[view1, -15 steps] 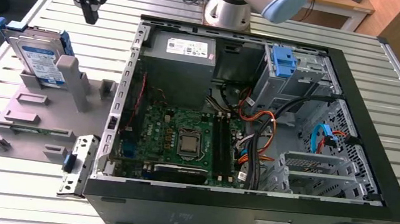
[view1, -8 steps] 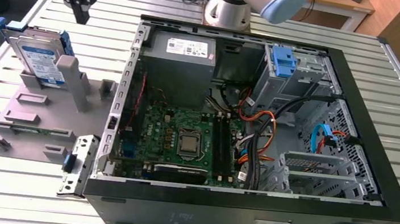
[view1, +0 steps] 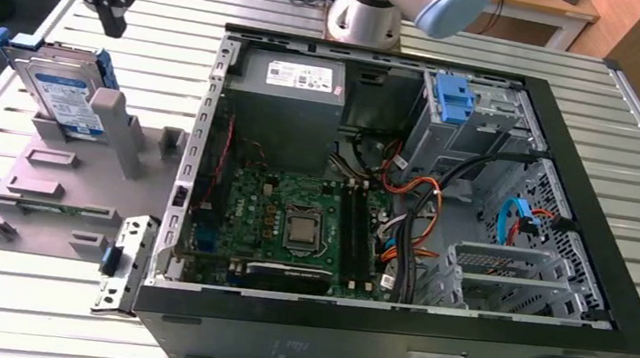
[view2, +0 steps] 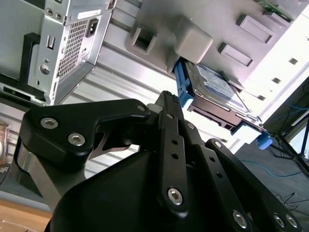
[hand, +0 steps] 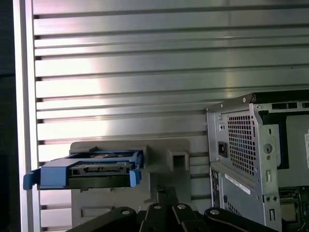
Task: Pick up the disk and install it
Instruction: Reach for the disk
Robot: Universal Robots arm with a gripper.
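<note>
Disk [view1: 67,98], flat silver-metal drive with blue plastic bracket, stands on edge in grey slotted holder [view1: 50,192] on the ribbed metal worktop [view1: 11,306], likely to offer its top edge to the black hand [view1: 113,25], clenched empty nearby.

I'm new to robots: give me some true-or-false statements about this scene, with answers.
1. The disk stands on edge in the grey holder. True.
2. The gripper holds the disk. False: it hangs above the disk, apart from it.
3. The computer case lies open, its boards and cables showing. True.
4. The disk sits inside the case. False: it is outside, to the exterior view's left of the case.
</note>
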